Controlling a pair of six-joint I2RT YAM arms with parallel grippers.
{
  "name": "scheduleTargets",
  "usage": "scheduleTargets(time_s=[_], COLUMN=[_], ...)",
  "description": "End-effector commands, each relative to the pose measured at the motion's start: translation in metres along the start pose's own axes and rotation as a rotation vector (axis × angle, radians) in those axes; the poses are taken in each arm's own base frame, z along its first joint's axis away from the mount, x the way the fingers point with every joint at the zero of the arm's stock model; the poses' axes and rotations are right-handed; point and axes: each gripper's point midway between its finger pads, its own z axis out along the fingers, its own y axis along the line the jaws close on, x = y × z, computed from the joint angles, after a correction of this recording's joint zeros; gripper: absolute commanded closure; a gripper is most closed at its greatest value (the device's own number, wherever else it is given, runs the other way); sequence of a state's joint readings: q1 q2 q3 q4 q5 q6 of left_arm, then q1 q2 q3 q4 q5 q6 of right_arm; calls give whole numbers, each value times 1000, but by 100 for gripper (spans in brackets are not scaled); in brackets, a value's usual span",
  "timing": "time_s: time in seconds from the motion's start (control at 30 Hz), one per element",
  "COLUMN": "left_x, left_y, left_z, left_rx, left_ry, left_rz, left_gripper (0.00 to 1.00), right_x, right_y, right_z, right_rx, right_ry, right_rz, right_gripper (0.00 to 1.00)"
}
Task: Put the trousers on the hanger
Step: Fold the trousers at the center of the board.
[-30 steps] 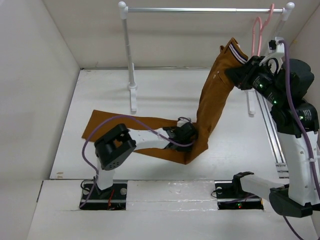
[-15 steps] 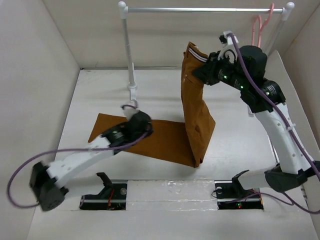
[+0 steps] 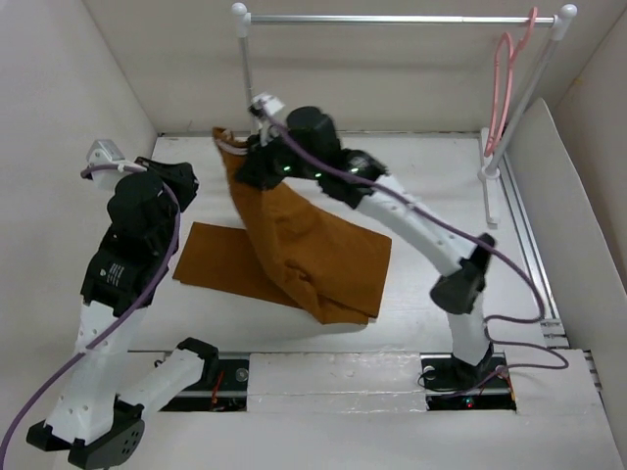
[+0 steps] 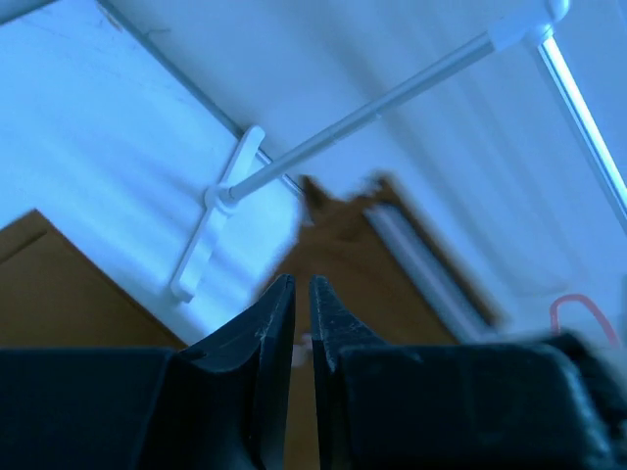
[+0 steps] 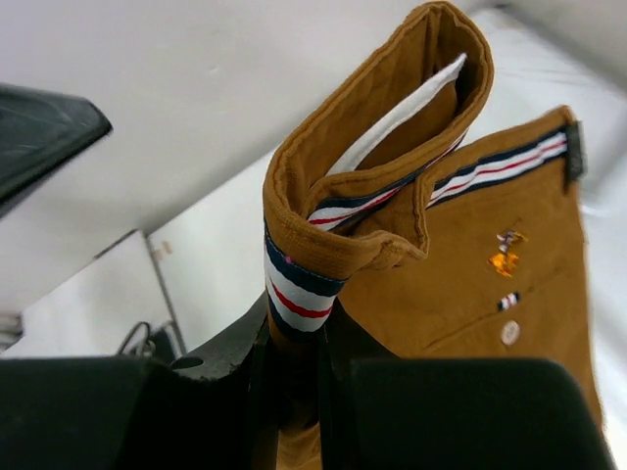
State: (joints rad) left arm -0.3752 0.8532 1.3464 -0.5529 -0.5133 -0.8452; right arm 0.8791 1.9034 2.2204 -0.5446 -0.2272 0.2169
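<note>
The right arm's fingers [image 5: 230, 351] are clamped on the striped waistband [image 5: 294, 279] of the trousers [image 3: 313, 250]. They hold it up beside the left post [image 3: 253, 108] of the rail [image 3: 392, 19], and the legs run down from there onto the table [image 3: 441, 196] in front of the rail. The hanger [image 3: 505, 73] hangs at the rail's right end, well apart from the waistband, and the carry has run leftward, away from it. The left arm's fingers [image 4: 257, 338] are nearly together with nothing between them, and they hover beyond the rail's left end, even farther from the hanger.
</note>
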Motion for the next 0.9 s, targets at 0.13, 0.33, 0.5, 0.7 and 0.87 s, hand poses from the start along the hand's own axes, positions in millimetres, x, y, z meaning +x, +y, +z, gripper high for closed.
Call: scheduleTargets(time_s=[0.13, 0.33, 0.5, 0.7, 0.87], left_x=[-46, 10, 127, 234, 264], left_y=[-24, 8, 73, 134, 172], left_z=[-9, 11, 52, 75, 84], left_rx=[10, -32, -157, -194, -263], left_ry=[-97, 17, 296, 599, 657], left_rz=[42, 85, 225, 215, 218], left_gripper=[91, 84, 75, 73, 75], right_x=[45, 95, 127, 249, 308], right_y=[78, 33, -8, -93, -106], right_z=[121, 70, -25, -121, -160], right_rx=[-398, -294, -139, 212, 213], right_ry=[-26, 104, 134, 349, 418], right_rz=[98, 54, 66, 148, 268], right_gripper=[32, 22, 100, 58, 21])
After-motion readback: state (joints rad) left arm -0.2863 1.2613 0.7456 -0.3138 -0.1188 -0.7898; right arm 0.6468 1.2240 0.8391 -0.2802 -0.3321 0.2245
